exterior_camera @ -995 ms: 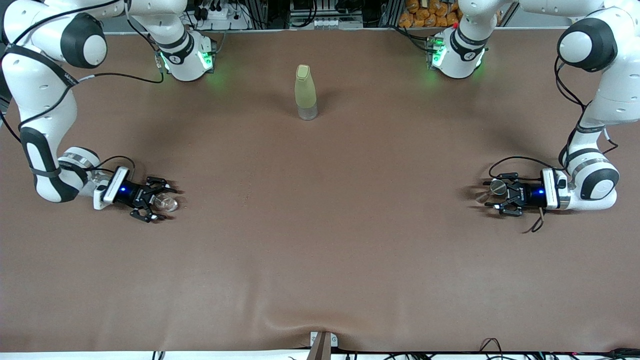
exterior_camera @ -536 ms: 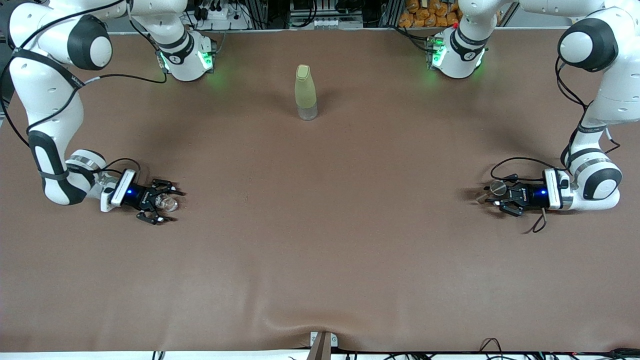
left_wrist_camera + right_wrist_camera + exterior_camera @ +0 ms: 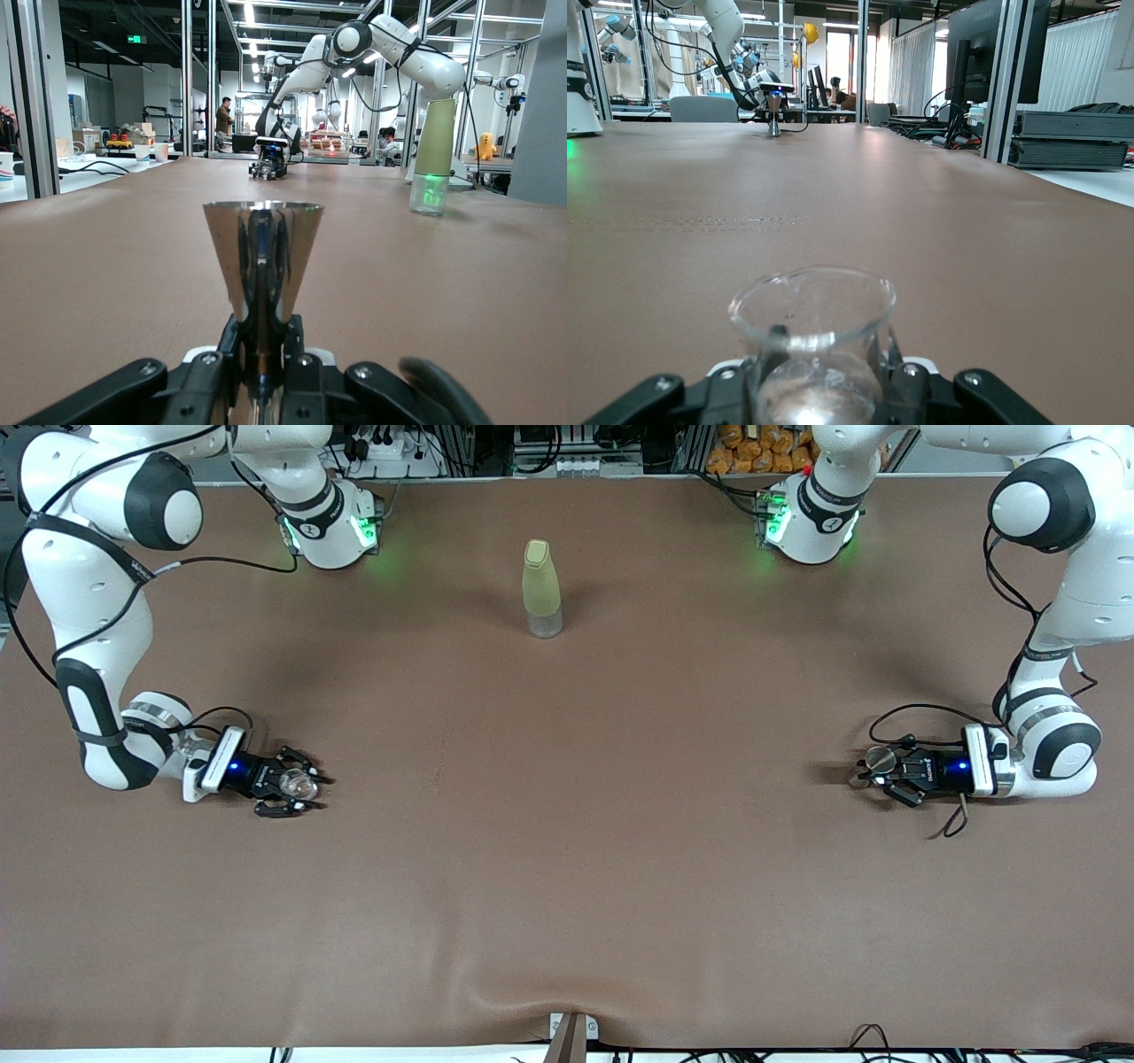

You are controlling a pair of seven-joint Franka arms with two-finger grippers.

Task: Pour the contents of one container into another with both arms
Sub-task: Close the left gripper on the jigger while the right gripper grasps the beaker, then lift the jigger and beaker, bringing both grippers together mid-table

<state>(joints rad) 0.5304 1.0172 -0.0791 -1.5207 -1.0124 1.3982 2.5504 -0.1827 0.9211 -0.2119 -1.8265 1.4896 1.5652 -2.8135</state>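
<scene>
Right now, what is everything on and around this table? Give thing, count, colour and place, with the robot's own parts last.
glass cup: one, clear, standing at the right arm's end of the table, between the right gripper's fingers.
jigger: one, silver metal, standing at the left arm's end of the table, clamped at its waist.
bottle: one, yellow-green with a clear base, upright mid-table, farther from the front camera than the cup and jigger.
table: one, brown covering.
right gripper: one, black, low at the table, around the glass cup.
left gripper: one, black, low at the table, shut on the jigger.
</scene>
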